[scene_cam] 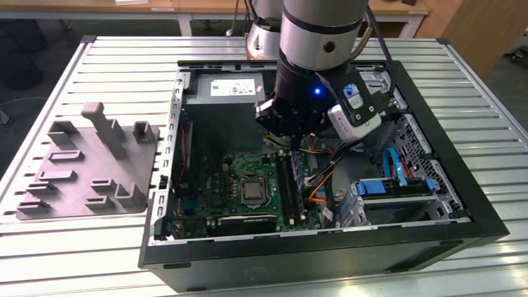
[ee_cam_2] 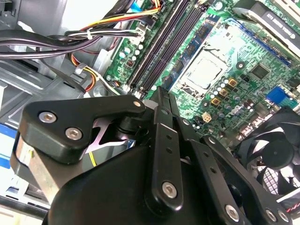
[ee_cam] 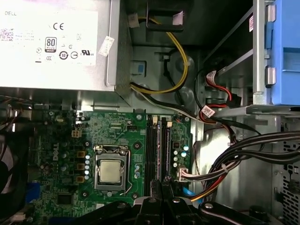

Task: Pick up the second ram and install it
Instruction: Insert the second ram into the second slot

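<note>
Now install step going on: black pincer [scene_cam: 290,137] hanging over long black memory slots [ee_cam: 158,145]; cannot tell its grip; needing straight line-up.

The setting reads as a robotics lab or engineering workshop. The work surface is a slotted aluminium-profile table [scene_cam: 462,68], the kind used for mounting test rigs, and the robot arm [scene_cam: 322,37] rises from its far side. An opened desktop computer case [scene_cam: 330,250] lies on it with its side panel off, exposing the motherboard [ee_cam: 117,136] and power supply [ee_cam: 56,42]. On the exterior view's left sits a grey moulded fixture tray [scene_cam: 83,167] with slots and posts. Beyond the table's far edge stand plain wooden desks [scene_cam: 206,7] on dark floor [scene_cam: 33,37]
</note>
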